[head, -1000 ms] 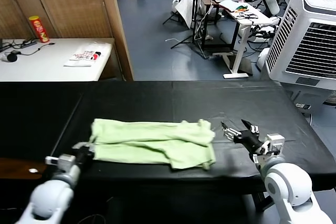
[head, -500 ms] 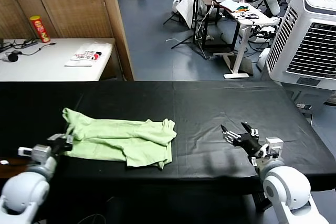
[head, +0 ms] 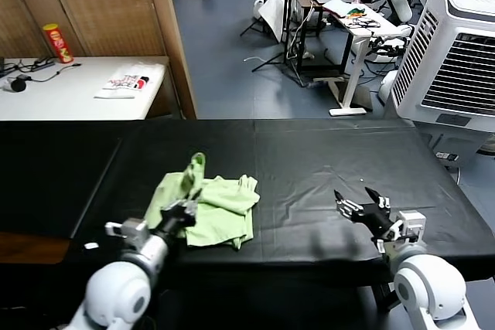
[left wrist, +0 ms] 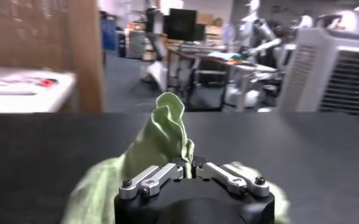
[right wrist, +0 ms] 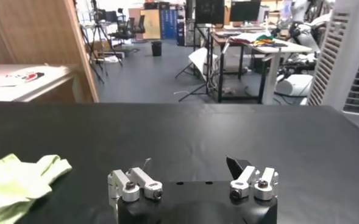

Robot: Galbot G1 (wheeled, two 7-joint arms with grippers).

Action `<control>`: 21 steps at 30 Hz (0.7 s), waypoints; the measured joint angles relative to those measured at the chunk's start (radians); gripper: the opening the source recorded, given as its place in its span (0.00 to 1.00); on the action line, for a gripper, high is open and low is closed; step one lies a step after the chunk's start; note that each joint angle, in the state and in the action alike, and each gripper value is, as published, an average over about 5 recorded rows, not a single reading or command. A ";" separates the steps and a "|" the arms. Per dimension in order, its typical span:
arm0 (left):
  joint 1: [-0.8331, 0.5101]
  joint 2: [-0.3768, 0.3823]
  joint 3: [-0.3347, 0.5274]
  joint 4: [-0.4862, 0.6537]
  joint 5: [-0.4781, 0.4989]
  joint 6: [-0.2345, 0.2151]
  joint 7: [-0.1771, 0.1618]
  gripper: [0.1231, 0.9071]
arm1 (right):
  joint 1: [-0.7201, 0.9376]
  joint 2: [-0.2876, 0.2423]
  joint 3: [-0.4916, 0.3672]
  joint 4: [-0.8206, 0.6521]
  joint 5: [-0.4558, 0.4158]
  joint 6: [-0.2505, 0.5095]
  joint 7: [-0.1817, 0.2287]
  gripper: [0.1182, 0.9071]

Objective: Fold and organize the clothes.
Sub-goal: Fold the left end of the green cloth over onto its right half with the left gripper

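Since half a second ago my left gripper has swung rightward across the black table, lifting one end of the light-green shirt over the rest. From my seat I see its fingers pinched together on a raised fold of the fabric, which stands up in a peak above the bunched shirt, left of the table's centre. My right gripper hovers near the table's right front edge, fingers spread apart, holding nothing.

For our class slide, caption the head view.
Left claw lifts the green shirt's edge on the black table; right claw waits open.
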 joint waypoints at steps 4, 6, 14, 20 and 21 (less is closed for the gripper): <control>-0.023 -0.035 0.046 0.023 0.009 -0.003 -0.001 0.07 | -0.007 0.006 0.001 0.001 -0.005 0.001 -0.001 0.86; -0.032 -0.049 0.058 0.034 0.020 -0.007 -0.001 0.07 | -0.008 0.010 -0.002 0.001 -0.009 0.002 -0.001 0.86; -0.037 -0.086 0.073 0.080 0.063 -0.025 0.004 0.07 | -0.004 0.017 -0.016 -0.009 -0.018 0.002 -0.002 0.86; -0.030 -0.103 0.086 0.083 0.070 -0.020 0.002 0.08 | 0.005 0.020 -0.026 -0.023 -0.024 0.003 -0.003 0.86; -0.032 -0.108 0.090 0.085 0.069 -0.021 0.002 0.10 | 0.008 0.022 -0.029 -0.026 -0.026 0.003 -0.004 0.86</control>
